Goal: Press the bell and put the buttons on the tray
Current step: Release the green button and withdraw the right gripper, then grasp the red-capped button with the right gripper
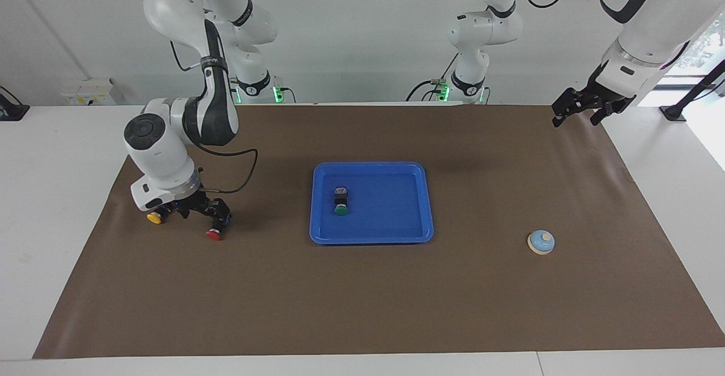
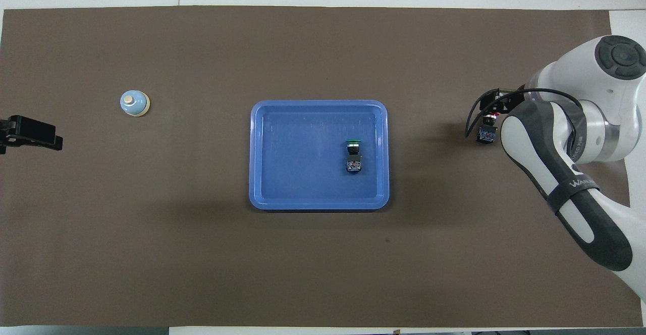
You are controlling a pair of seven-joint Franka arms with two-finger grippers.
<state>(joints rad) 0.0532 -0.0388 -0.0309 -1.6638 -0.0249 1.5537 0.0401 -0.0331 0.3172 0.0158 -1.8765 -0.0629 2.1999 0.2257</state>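
Observation:
The green button (image 1: 340, 201) (image 2: 354, 156) lies on its side in the blue tray (image 1: 368, 239) (image 2: 262, 188). The red button (image 1: 214, 233) (image 2: 487, 134) and the yellow button (image 1: 154, 218) lie on the mat toward the right arm's end. My right gripper (image 1: 201, 210) (image 2: 493, 109) is open and low over these two, one finger covering the red button's body and holding nothing. In the overhead view the right arm hides the yellow button. The light blue bell (image 1: 541, 242) (image 2: 135, 103) stands toward the left arm's end. My left gripper (image 1: 583, 107) (image 2: 30, 135) waits open over the mat's edge.
A brown mat (image 1: 362, 302) covers the table, with white table surface around it. The right arm's cable loops above the mat beside the red button.

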